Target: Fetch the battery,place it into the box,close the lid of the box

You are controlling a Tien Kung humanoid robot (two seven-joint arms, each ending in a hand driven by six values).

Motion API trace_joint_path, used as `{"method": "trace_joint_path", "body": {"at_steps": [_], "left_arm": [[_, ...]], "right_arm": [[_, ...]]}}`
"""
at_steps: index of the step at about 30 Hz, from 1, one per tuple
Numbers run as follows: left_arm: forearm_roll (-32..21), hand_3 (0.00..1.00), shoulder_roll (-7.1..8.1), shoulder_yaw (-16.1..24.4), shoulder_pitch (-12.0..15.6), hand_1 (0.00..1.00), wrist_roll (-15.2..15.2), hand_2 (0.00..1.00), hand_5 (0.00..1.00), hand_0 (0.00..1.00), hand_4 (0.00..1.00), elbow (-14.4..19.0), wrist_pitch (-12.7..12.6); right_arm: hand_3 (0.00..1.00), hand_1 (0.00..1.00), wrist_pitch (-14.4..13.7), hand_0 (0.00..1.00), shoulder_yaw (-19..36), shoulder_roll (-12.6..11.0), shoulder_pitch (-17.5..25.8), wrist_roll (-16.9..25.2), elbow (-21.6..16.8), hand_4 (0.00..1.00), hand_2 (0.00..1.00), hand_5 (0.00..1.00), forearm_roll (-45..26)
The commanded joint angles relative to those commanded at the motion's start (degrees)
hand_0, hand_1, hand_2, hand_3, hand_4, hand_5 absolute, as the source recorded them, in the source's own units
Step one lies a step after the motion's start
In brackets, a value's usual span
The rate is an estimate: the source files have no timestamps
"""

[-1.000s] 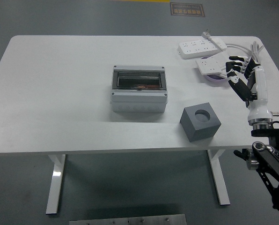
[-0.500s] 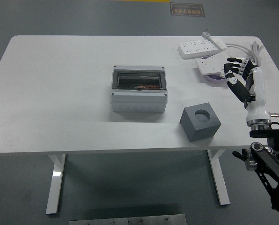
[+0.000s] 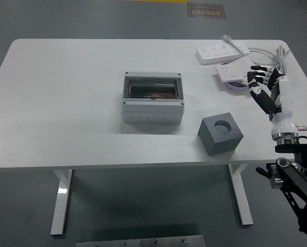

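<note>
A white worktop (image 3: 66, 103) is seen from above. Near its middle a grey box (image 3: 153, 102) is set, its clear lid (image 3: 152, 87) lying shut over the top; something reddish is glimpsed through the lid, though what it is cannot be made out.

At about four o'clock from the box, near the worktop's front edge, a dark grey cube (image 3: 220, 134) with a round hole in its top face is placed, well apart from the box.

Toward two o'clock from the box, two white power strips (image 3: 221, 51) are laid near the far right corner, one behind the other, with a white cable (image 3: 277, 51) looping off to the right. Under the nearer strip, a small purplish round object (image 3: 238, 85) is partly seen; it may be the battery, but this cannot be told for sure.

The right hand (image 3: 264, 87) is held over the worktop's right edge, just right of that round object. Its fingers (image 3: 255, 77) are loosely spread and nothing is held in them.
</note>
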State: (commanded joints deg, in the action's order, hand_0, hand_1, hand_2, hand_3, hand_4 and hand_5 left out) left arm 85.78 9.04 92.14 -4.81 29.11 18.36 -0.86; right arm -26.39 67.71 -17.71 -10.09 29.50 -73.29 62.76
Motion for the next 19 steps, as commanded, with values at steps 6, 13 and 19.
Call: {"method": "trace_joint_path", "body": {"at_steps": [6,13,19], "left_arm": [[-0.36,0.534,-0.19,-0.25,-0.1,0.723,-0.4,0.597,0.002,0.567,0.427,-0.19,-0.06],[-0.46,0.535,-0.42,-0.37,-0.38,0.723,-0.83,0.598,0.002,0.568,0.428,-0.39,-0.05],[-0.25,0.534,-0.37,-0.24,-0.44,0.724,-0.86,0.598,0.002,0.568,0.428,-0.39,-0.08]], "right_arm": [[0.596,0.511,-0.17,0.574,0.64,0.35,0.22,0.22,0.35,0.668,0.523,0.395,-0.96],[0.596,0.512,-0.23,0.575,1.51,0.51,0.47,0.54,0.63,0.663,0.522,0.396,-1.89],[0.597,0.515,-0.32,0.574,1.95,0.56,0.58,0.58,0.83,0.657,0.522,0.4,-1.97]]}}
